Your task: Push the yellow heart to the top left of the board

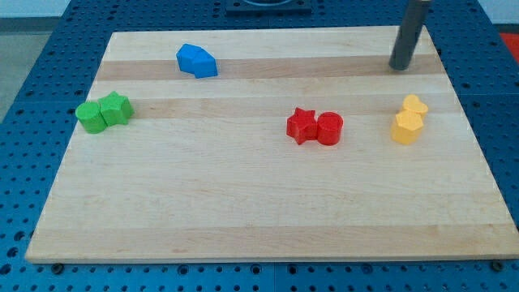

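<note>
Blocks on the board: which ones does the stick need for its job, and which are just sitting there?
For the job:
yellow heart
my tip, behind the heart, not touching
board

Just lying about:
yellow block, touching the heart
red star
red cylinder
two blue blocks
two green blocks

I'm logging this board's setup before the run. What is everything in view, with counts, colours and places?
Board: 1, light wood, fills most of the view.
Blue blocks: 2, touching, upper left.
Green blocks: 2, touching, at the left edge; a cylinder and a star on its right.
Red blocks: 2, touching, right of centre; a star and a cylinder on its right.
Yellow heart: 1, yellow, at the right.
Yellow block: 1, yellow, looks hexagonal, touching the heart from below.
Blue table: 1, perforated, around the board.
My tip: 1, dark rod, upper right, behind the yellow heart, apart from it.
</note>
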{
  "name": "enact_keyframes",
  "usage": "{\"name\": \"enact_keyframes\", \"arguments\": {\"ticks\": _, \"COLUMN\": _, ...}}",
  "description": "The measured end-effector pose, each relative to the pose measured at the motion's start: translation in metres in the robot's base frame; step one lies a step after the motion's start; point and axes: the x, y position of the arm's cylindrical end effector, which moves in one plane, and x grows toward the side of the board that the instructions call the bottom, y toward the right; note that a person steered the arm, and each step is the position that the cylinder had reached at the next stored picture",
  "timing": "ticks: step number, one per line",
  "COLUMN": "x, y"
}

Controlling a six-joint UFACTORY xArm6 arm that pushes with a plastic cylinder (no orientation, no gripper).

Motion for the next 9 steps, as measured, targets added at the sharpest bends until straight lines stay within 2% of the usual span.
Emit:
{"name": "enact_keyframes", "arguments": {"ticks": 2, "x": 0.086, "y": 0.033}}
{"name": "enact_keyframes", "arguments": {"ticks": 3, "x": 0.103, "y": 0.047}}
{"name": "enact_keyframes", "arguments": {"ticks": 4, "x": 0.119, "y": 0.032}}
{"name": "enact_keyframes", "arguments": {"ticks": 6, "x": 0.121, "y": -0.059}}
{"name": "enact_keyframes", "arguments": {"ticks": 9, "x": 0.018, "y": -0.064}}
